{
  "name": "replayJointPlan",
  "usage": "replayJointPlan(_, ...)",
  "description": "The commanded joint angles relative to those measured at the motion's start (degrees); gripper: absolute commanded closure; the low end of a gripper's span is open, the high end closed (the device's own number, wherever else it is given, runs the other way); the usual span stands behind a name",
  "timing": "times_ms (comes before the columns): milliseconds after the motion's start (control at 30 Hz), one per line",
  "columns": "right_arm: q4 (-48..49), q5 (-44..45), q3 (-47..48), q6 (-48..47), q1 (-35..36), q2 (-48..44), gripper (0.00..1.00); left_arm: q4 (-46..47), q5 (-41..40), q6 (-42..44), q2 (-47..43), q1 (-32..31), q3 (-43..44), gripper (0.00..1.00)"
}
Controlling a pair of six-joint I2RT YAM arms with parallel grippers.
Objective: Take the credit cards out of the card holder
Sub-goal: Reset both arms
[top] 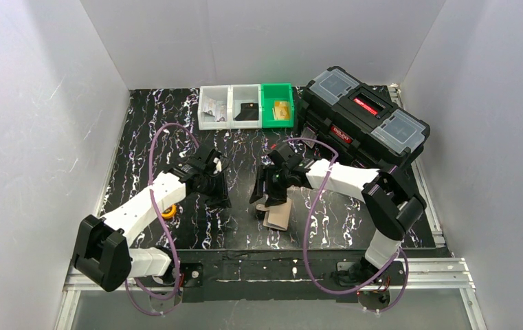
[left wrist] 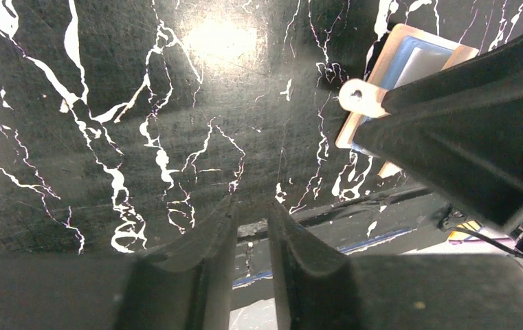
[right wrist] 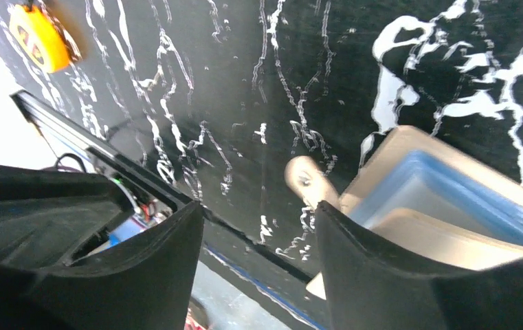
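The cream-beige card holder (top: 279,216) lies partly open on the black marbled mat, near its front edge. A pale blue credit card (right wrist: 451,189) sits in it, with the holder's tan cover flap (right wrist: 437,237) overlapping it. The snap tab (right wrist: 306,179) sticks out to one side. My right gripper (right wrist: 258,213) hangs open just over the holder's tab side, nothing between its fingers. My left gripper (left wrist: 251,206) is to the left of the holder, its jaws a narrow gap apart and empty. In the left wrist view the card holder (left wrist: 389,62) shows at upper right, partly hidden behind the right gripper's body.
A large black toolbox (top: 365,117) stands at the back right. Three small bins (top: 245,106), two white and one green, line the back edge. An orange tape measure (top: 169,212) lies by the left arm. The mat's front edge and metal rail (top: 265,268) run close in front of the holder.
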Motion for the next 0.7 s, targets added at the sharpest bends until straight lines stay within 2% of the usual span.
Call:
replayJointPlan(0,-0.12,0.48,3.09,-1.17,0.70,-2.62,0.24,-1.81,1.43,1.29,-1.76,0.09,1.87,0.73)
replayJointPlan(100,-2.29,1.54,4.26,-2.23,0.68,-4.32,0.04,-1.80,2.21,1.55,-2.32,0.09,3.50,0.64)
replayJointPlan(133,-2.84,1.85,4.60,-2.51,0.68,-4.87,0.02,-1.79,2.44,1.60,-2.54,0.09,4.25,0.61)
replayJointPlan(467,-6.51,6.57,6.53,-4.74,0.21,-13.30,0.02,-0.80,5.05,3.08,-3.71,0.09,10.51,0.29)
replayJointPlan(500,-6.77,7.68,6.20,-5.01,0.04,-14.64,0.02,-0.63,5.13,3.33,-3.84,0.09,11.06,0.23)
replayJointPlan(533,-6.89,8.64,5.69,-5.11,-0.15,-16.01,0.01,-0.41,5.20,3.55,-3.96,0.09,11.48,0.07)
replayJointPlan(567,-6.94,9.34,5.17,-5.21,-0.47,-17.54,0.02,-0.15,5.16,3.70,-4.14,0.09,12.09,0.02)
replayJointPlan(667,-7.12,12.08,3.26,-5.72,-0.94,-22.01,0.02,0.11,4.20,3.93,-4.44,0.09,13.60,0.02)
